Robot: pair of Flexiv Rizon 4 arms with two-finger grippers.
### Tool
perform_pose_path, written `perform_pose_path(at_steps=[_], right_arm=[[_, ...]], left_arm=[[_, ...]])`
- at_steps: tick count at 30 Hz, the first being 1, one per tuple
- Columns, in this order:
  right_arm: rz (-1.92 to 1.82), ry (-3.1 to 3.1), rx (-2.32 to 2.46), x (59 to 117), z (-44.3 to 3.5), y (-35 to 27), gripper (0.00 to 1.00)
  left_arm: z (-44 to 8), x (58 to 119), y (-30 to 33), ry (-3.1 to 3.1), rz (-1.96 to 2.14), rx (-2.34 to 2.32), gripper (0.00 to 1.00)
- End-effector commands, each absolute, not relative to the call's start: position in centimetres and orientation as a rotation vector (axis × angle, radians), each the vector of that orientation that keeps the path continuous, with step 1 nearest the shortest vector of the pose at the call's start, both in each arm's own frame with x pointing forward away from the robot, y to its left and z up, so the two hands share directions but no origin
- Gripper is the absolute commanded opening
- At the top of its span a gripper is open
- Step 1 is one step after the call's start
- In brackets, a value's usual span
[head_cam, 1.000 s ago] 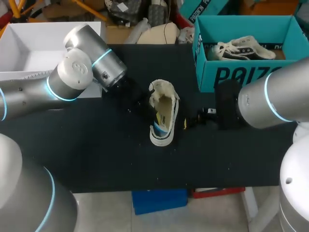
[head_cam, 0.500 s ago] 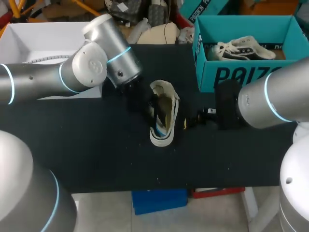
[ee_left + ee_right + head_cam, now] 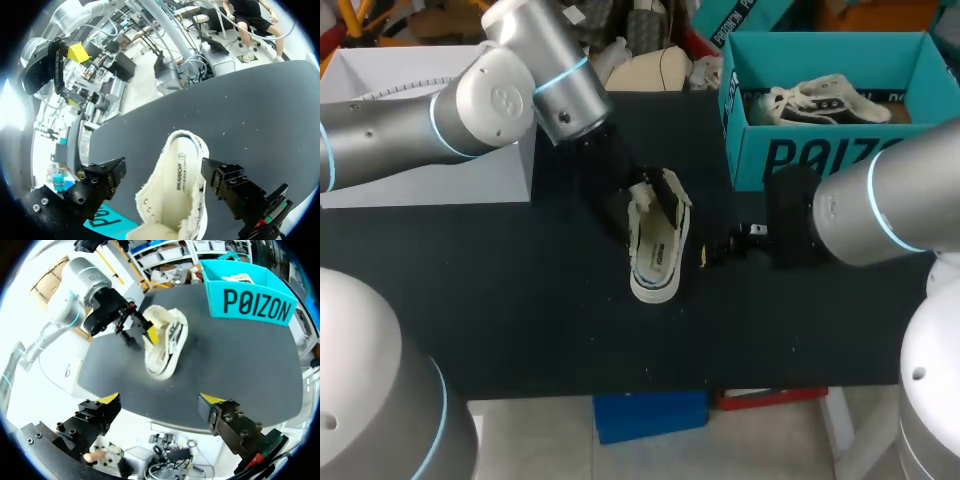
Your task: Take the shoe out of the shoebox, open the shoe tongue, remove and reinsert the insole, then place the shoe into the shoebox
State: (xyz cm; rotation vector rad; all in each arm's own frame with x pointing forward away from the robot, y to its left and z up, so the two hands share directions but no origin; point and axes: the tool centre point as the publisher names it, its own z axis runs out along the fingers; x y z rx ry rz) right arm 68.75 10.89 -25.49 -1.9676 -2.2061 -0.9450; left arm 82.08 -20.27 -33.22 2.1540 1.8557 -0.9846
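On the black table (image 3: 520, 300), near its middle, lies the cream shoe (image 3: 657, 255). It sits flat on its sole, with its heel toward the near edge and its toe toward the far edge. It is out of the shoebox (image 3: 800, 160), which is blue-green and stands at the far right of the table, well apart from the shoe. Inside the shoe you can see the pale insole (image 3: 181, 172) with some dark print on it. My left arm (image 3: 470, 110) comes in from the left and bends down to the shoe. The left tool (image 3: 164, 172) is wide, with one finger on each side of the shoe. From the left wrist, one finger is just beside the shoe's fluffy edge and the other is a little apart from it, so the tool is not holding the shoe. The right tool (image 3: 160, 402) is wide too and holds nothing. It sits well above the table, some way off to the shoe's right, with the shoe ahead of it. A second shoe (image 3: 825, 103), pale with dark parts, lies in the shoebox. A white box (image 3: 390, 110) stands at the far left of the table.
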Motion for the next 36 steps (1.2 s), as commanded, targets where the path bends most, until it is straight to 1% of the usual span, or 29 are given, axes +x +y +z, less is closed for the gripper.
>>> perform_pose_path(at_steps=[1,2,5,6,8,9,10,11,12,14,21,36], right_arm=[[-0.943,-2.207,-1.971,68.7,-25.5,11.0,1.00],[-0.943,-2.207,-1.971,68.7,-25.5,11.0,1.00],[-0.943,-2.207,-1.971,68.7,-25.5,11.0,1.00],[-0.943,-2.207,-1.971,68.7,-25.5,11.0,1.00],[-0.943,-2.207,-1.971,68.7,-25.5,11.0,1.00],[-0.943,-2.207,-1.971,68.7,-25.5,11.0,1.00],[-0.943,-2.207,-1.971,68.7,-25.5,11.0,1.00],[-0.943,-2.207,-1.971,68.7,-25.5,11.0,1.00],[-0.943,-2.207,-1.971,68.7,-25.5,11.0,1.00],[-0.943,-2.207,-1.971,68.7,-25.5,11.0,1.00],[-0.943,-2.207,-1.971,68.7,-25.5,11.0,1.00],[-0.943,-2.207,-1.971,68.7,-25.5,11.0,1.00]], left_arm=[[-32.5,81.3,-20.0,1.853,-0.912,2.152,0.58],[-32.4,81.3,-19.9,1.857,-0.886,2.156,0.51],[-32.0,81.6,-19.4,1.862,-0.881,2.123,0.63],[-31.8,81.6,-19.3,1.862,-0.891,2.111,0.64],[-31.3,81.5,-19.0,1.853,-0.934,2.067,0.64],[-31.1,81.5,-18.9,1.854,-0.947,2.046,0.65],[-30.8,81.6,-18.7,1.854,-0.966,2.023,0.70],[-30.6,81.6,-18.5,1.865,-0.992,1.978,0.81],[-30.3,81.7,-18.4,1.870,-1.024,1.946,1.00],[-29.7,81.6,-18.1,1.878,-1.067,1.910,1.00],[-28.7,82.1,-16.9,1.893,-1.001,1.945,1.00],[-29.2,82.1,-16.7,1.916,-1.094,1.924,1.00]])
